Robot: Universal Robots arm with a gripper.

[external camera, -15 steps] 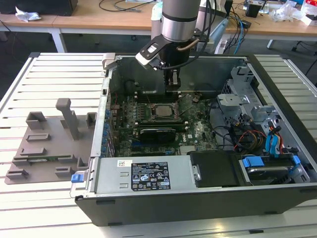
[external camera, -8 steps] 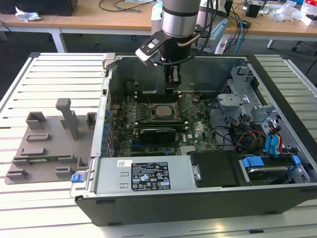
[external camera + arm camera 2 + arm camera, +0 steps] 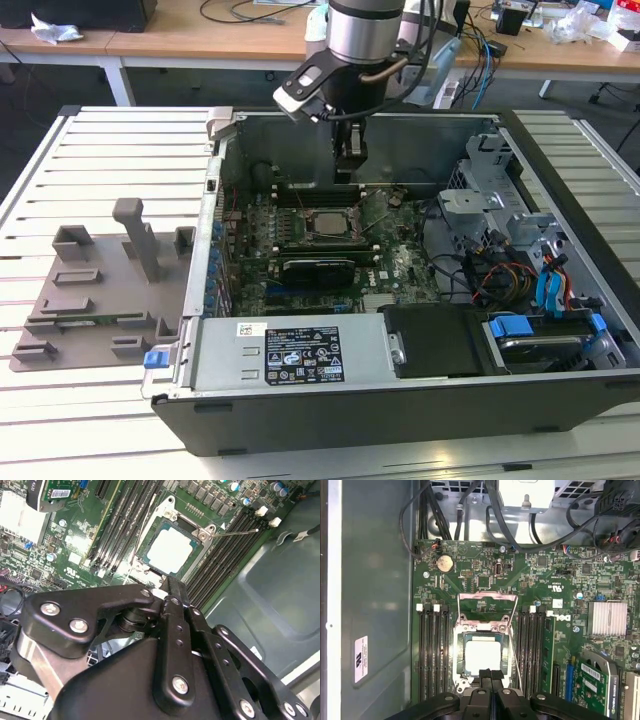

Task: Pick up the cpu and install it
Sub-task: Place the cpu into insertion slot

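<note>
The cpu (image 3: pixel 482 656) lies flat in the socket on the green motherboard (image 3: pixel 545 580), its pale silvery top facing up. It also shows as a light square cpu (image 3: pixel 171 549) and as a small cpu (image 3: pixel 325 222) inside the open computer case. The socket's metal load frame (image 3: pixel 487 597) stands flipped open beside it, and its thin wire lever (image 3: pixel 235 532) is swung out. My gripper (image 3: pixel 491 673) hangs just above the cpu's edge, fingers pressed together and holding nothing. In the exterior view my gripper (image 3: pixel 350 160) reaches down into the case from the back.
Black memory slots (image 3: pixel 431 650) flank the socket on both sides. A long black card (image 3: pixel 320 268) lies in front of it, with a silver heatsink (image 3: pixel 607 617) nearby. The power supply (image 3: pixel 300 355), cables and blue drive bays (image 3: pixel 540 325) fill the case's front. A grey fixture (image 3: pixel 100 290) sits outside.
</note>
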